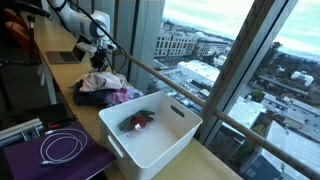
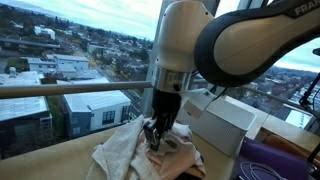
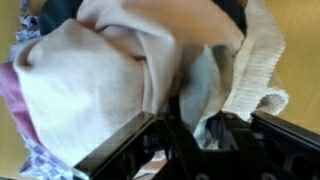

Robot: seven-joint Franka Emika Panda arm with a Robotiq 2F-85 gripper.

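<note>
Straight below the gripper (image 2: 153,134) sits the clothes pile (image 2: 118,156), tips seemingly buried in it; jaws' state I cannot tell

cream cloth (image 3: 90,80), pink garment (image 1: 127,95), white bin (image 1: 178,135), red item (image 1: 138,121), purple mat (image 1: 60,162), black gripper (image 2: 153,137)

clothes pile (image 2: 130,152) soft matt cloth, cream piece (image 3: 255,70) ribbed knit; bin (image 1: 155,148) smooth white plastic
</note>
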